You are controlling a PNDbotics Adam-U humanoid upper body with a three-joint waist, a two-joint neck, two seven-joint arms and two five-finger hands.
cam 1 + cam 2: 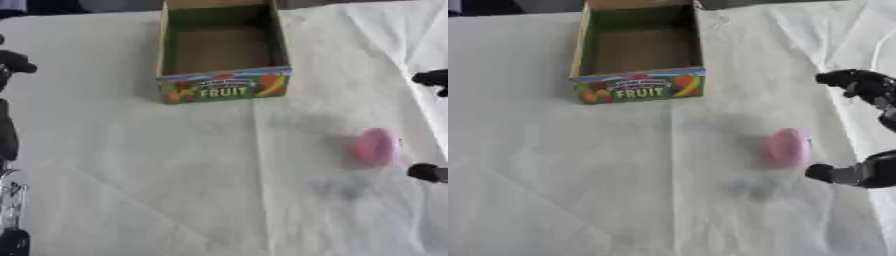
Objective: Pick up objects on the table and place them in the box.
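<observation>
A pink rounded object (787,147) lies on the white cloth right of centre, with a faint grey shadow on the cloth just below and left of it. My right hand (873,172) comes in from the right edge and is open. Its thumb tip (819,172) sits close to the object's lower right, and its fingers (852,80) are spread well above it. I see no contact with the object. The open cardboard box (222,86), with "FRUIT" printed on its front, stands at the top centre and looks empty. My left hand (16,62) shows only as dark shapes at the left edge.
The white cloth (157,175) covering the table is creased, with folds toward the right. The left forearm (7,140) runs down the left edge. Dark shapes lie beyond the table's far edge.
</observation>
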